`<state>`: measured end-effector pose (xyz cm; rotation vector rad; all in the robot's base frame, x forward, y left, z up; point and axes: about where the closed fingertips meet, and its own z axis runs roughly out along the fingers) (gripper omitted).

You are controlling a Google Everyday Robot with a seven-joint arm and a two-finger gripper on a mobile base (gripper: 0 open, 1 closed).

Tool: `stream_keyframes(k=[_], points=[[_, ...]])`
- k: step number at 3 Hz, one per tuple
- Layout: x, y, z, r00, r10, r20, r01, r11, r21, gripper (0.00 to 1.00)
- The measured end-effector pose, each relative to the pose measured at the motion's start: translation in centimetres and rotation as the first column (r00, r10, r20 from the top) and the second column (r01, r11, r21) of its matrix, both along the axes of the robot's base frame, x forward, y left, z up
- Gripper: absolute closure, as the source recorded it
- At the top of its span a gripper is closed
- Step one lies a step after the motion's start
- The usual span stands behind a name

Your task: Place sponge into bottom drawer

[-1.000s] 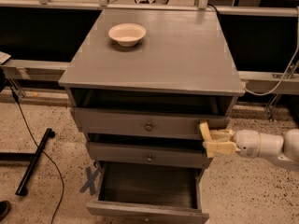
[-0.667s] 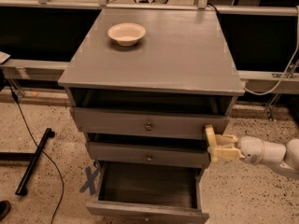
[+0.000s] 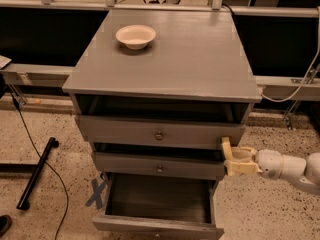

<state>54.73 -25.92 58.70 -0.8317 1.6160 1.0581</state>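
Observation:
The grey cabinet has three drawers. The bottom drawer (image 3: 159, 219) is pulled out, and its dark interior shows nothing inside. My gripper (image 3: 235, 160) reaches in from the right and sits beside the right end of the middle drawer (image 3: 159, 165), above the bottom drawer's right wall. Its tip is pale yellow. I cannot make out the sponge as separate from the gripper, and no sponge shows on the cabinet top or in the drawer.
A round cream-white bowl (image 3: 135, 36) stands on the cabinet top (image 3: 190, 59) at the back left. The top drawer (image 3: 159, 132) is slightly open. A black bar and cable (image 3: 35, 174) lie on the speckled floor at left. A blue tape cross (image 3: 96, 191) marks the floor.
My gripper has moved slightly to the right and down along the cabinet's right side. The drawers and the bowl have not moved.

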Motion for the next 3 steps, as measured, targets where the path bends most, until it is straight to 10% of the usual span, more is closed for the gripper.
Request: stream_keyframes(k=[1, 3], points=[[0.3, -1.9, -1.3, 0.9909, 0.020, 0.133, -0.017, 1.000, -0.023, 1.00], [-1.4, -2.7, -2.5, 0.9843, 0.032, 0.174, -0.029, 0.999, -0.019, 1.00]])
